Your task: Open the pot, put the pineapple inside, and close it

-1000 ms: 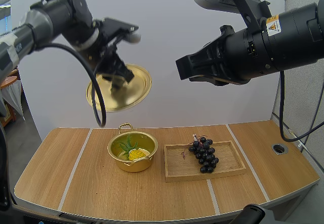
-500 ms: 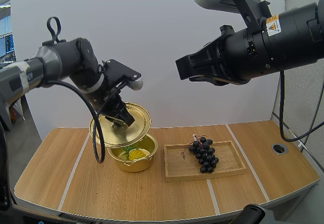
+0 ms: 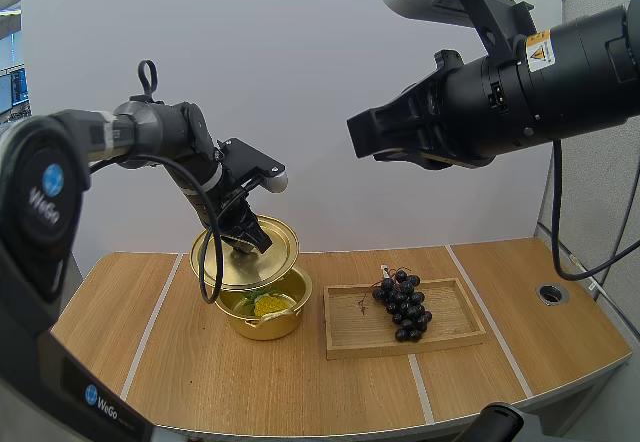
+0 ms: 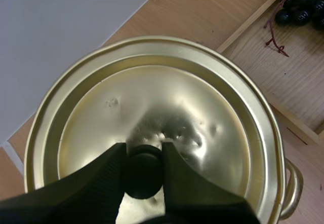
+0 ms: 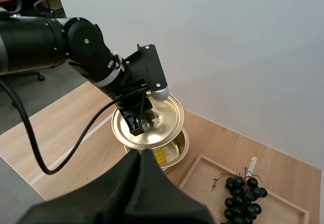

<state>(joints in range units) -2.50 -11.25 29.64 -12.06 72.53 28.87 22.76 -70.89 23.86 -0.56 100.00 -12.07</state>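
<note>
— Where is the lid?
— My left tool [image 3: 244,242] is clenched on the lid [image 3: 270,260] by its black knob [image 4: 144,176]. The left wrist view shows the knob pinched from both sides, which the high view leaves unclear.
— And the pot?
— The pot [image 3: 268,324] stands on the table [image 3: 150,362] directly under that tool. The high view shows the lid tilted over it, with the pineapple [image 3: 266,305] inside visible beneath the raised edge. I cannot tell whether lid and pot touch.
— Your right tool?
— My right tool [image 5: 140,157] hangs high, well apart from the pot. In the right wrist view it is closed into one dark wedge, gripping nothing.
— What differs from a second ago?
— Then my left tool held the lid far above the pot; now the lid sits just over the rim. The right tool has not moved. The grapes [image 3: 402,305] lie on the tray [image 3: 350,344] as before.
</note>
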